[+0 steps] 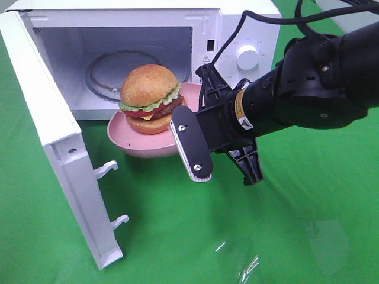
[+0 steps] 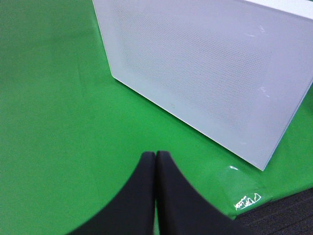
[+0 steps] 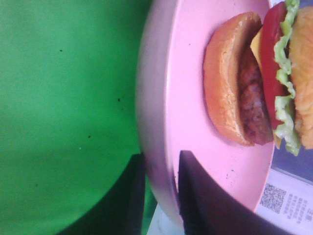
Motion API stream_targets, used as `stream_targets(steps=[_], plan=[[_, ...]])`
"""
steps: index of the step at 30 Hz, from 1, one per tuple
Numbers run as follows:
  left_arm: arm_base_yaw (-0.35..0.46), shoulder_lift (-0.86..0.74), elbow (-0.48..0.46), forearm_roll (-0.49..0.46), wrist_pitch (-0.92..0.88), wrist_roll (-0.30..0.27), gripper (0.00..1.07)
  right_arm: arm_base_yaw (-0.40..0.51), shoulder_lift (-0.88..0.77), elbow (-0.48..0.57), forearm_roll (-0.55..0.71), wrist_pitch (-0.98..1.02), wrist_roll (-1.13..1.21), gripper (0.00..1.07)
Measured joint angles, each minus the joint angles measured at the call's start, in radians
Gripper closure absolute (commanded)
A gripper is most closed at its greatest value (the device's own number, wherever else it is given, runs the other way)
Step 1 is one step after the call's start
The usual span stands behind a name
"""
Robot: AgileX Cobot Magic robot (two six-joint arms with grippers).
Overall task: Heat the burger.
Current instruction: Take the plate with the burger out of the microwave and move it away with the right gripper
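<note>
The burger [image 1: 149, 97], with a golden bun, lettuce, tomato, cheese and a brown patty, sits on a pink plate [image 1: 137, 144]. The plate hangs just in front of the open microwave [image 1: 249, 35], above the green cloth. My right gripper [image 1: 190, 109] is shut on the plate's right rim. In the right wrist view its fingers clamp the rim of the plate [image 3: 195, 73] from both sides, with the burger [image 3: 259, 83] close by and the right gripper [image 3: 159, 156] on the rim. My left gripper [image 2: 155, 154] is shut on nothing, high over the cloth beside a white microwave panel [image 2: 205, 73].
The microwave door [image 1: 53, 130] stands swung wide open to the left, its latch hooks facing the plate. A glass turntable [image 1: 112, 71] lies inside the cavity. Green cloth [image 1: 249, 236] covers the table in front and to the right.
</note>
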Motion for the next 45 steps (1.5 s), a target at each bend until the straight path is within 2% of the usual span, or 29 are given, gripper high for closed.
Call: stream_targets(steps=[8,12,15,16,19,29,32,34,45], plan=[[0.000,0.000,0.000,0.000,0.000,0.000,1.06,0.000,-0.095,0.079,-0.002,0.006,0.000,1.07],[0.000,0.000,0.000,0.000,0.000,0.000,1.06,0.000,-0.173,0.151,-0.004,0.008,0.000,1.07],[0.000,0.000,0.000,0.000,0.000,0.000,1.06,0.000,-0.186,0.161,-0.004,0.009,0.000,1.07],[0.000,0.000,0.000,0.000,0.000,0.000,1.06,0.000,-0.228,0.203,-0.013,0.013,0.000,1.07],[0.000,0.000,0.000,0.000,0.000,0.000,1.06,0.000,-0.239,0.217,-0.016,0.015,0.000,1.07],[0.000,0.000,0.000,0.000,0.000,0.000,1.06,-0.009,-0.382,0.364,-0.026,0.077,0.011,1.07],[0.000,0.000,0.000,0.000,0.000,0.000,1.06,-0.010,-0.390,0.376,-0.026,0.084,0.013,1.07],[0.000,0.000,0.000,0.000,0.000,0.000,1.06,-0.010,-0.434,0.431,-0.026,0.112,0.046,1.07],[0.000,0.000,0.000,0.000,0.000,0.000,1.06,-0.010,-0.498,0.563,-0.029,0.164,0.207,1.07]])
